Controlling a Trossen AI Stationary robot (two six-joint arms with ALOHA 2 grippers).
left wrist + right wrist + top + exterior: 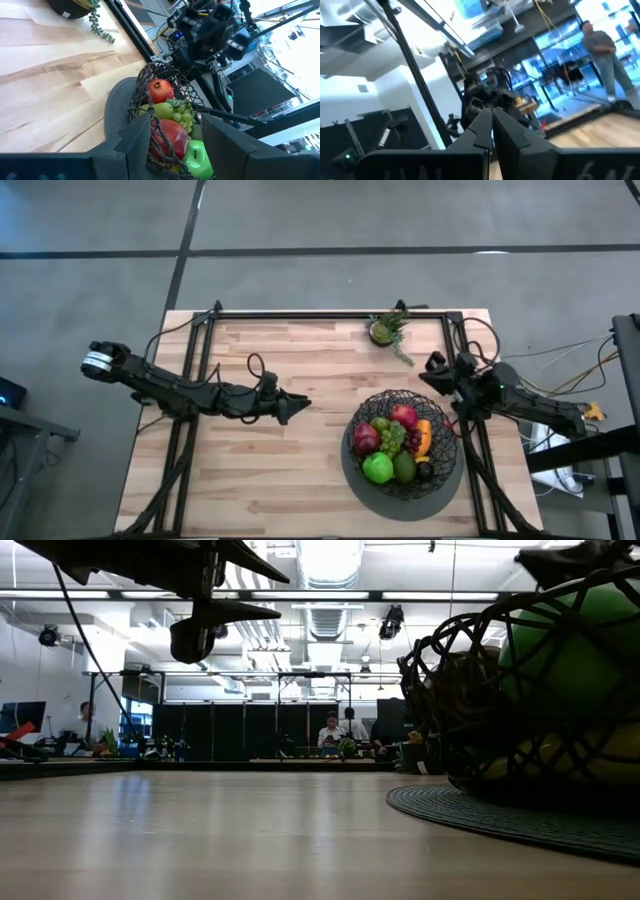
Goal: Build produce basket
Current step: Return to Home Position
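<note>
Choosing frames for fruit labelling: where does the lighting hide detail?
Low view: bright ceiling lights behind leave the basket wire dark and put a sheen on the table. Right wrist view: bright windows backlight the right hand. High view: even light, produce readable.

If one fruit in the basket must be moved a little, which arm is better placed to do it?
Probably left. The left hand is open and points at the basket, with the fruit in its wrist view. The right hand is beside the basket but shut, aimed past it.
</note>
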